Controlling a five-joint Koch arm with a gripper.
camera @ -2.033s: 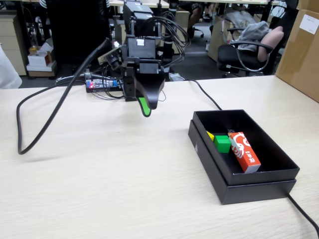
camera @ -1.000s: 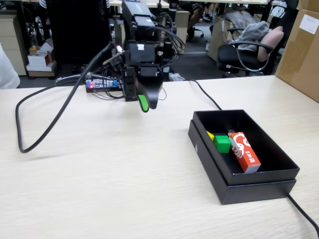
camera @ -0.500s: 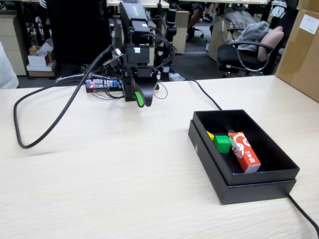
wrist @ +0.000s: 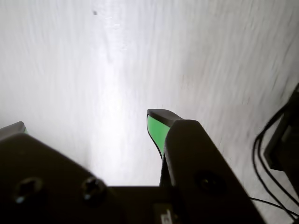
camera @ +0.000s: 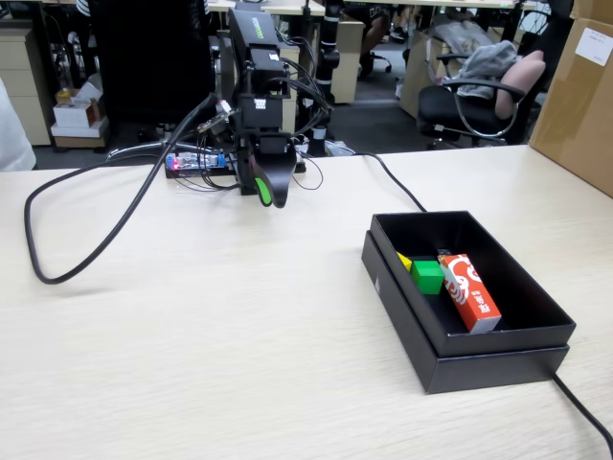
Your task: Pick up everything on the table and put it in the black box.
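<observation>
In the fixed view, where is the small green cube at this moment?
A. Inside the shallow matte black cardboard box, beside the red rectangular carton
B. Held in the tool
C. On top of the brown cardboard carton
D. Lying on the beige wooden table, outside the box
A: the small green cube sits inside the shallow matte black cardboard box, just left of the red rectangular carton.

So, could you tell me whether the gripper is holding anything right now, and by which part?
Nothing is held: the gripper is open and empty above the bare table.
</observation>
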